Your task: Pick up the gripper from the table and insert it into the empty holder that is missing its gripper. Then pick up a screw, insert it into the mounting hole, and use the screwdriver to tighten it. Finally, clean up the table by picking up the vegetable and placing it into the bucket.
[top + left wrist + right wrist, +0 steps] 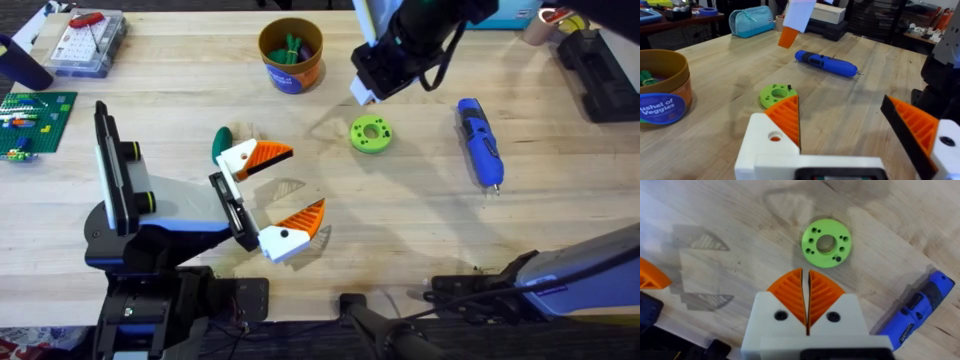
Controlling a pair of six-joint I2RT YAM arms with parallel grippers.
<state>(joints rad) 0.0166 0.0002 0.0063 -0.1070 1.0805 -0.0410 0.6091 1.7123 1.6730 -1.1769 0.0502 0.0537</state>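
Note:
My left gripper [307,178] [840,99] stands open low over the table's middle, nothing between its orange pads. The dark green vegetable [221,143] lies just behind its far finger. The orange bucket [291,55] [660,90] with a blue band stands at the back, green pieces inside. My right gripper [362,95] [805,272] hangs shut and empty above a lime-green ring [371,133] [776,94] [826,243], in which a small dark screw [789,87] stands. Right of the ring lies the blue screwdriver [480,142] [826,63] [917,315]. The loose gripper and its holder are out of view.
A clear parts box [85,40] with a red-handled tool on it sits at the back left, and a green brick plate [35,115] lies at the left edge. Black cases [600,80] stand at the back right. A teal pouch [751,21] lies at the table's back edge.

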